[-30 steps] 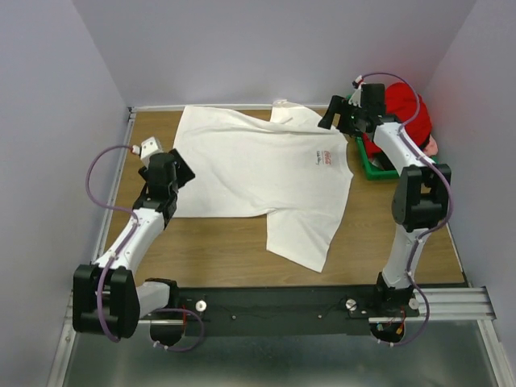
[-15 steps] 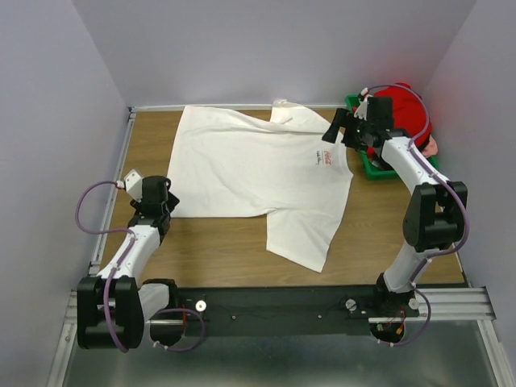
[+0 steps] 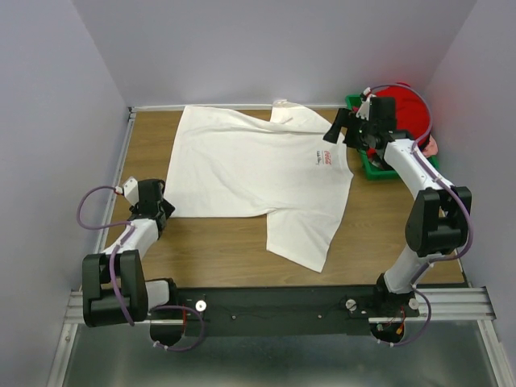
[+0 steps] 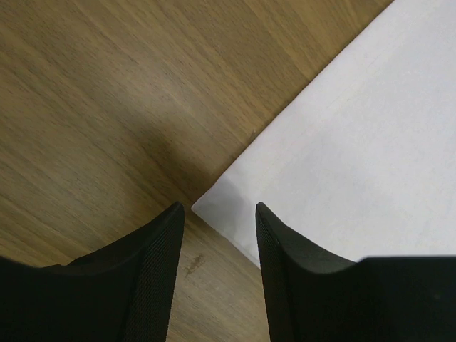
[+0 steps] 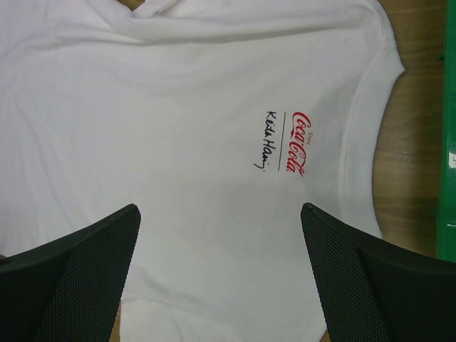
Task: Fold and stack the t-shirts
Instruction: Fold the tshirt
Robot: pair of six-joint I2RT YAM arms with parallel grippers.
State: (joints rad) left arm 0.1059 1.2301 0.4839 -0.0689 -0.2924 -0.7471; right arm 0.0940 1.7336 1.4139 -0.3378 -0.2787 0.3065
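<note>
A white t-shirt (image 3: 250, 165) with a small red chest logo (image 5: 298, 144) lies spread flat on the wooden table (image 3: 226, 250). My left gripper (image 3: 162, 213) is open and low at the shirt's near-left hem corner (image 4: 214, 203), which lies just between the fingertips (image 4: 171, 217). My right gripper (image 3: 340, 129) is wide open and empty, hovering above the shirt's chest near the collar; its fingers (image 5: 107, 242) frame the cloth below the logo. A red t-shirt (image 3: 407, 105) is bunched in the green bin, with a bit of pink cloth (image 3: 433, 145) beside it.
The green plastic bin (image 3: 372, 165) stands at the table's far right, its edge showing in the right wrist view (image 5: 449, 142). Purple walls close in the back and sides. One sleeve (image 3: 302, 242) of the white shirt reaches toward the near edge.
My left arm has drawn back toward the near left and come down at the shirt's hem corner. My right gripper has shifted slightly toward the near side.
</note>
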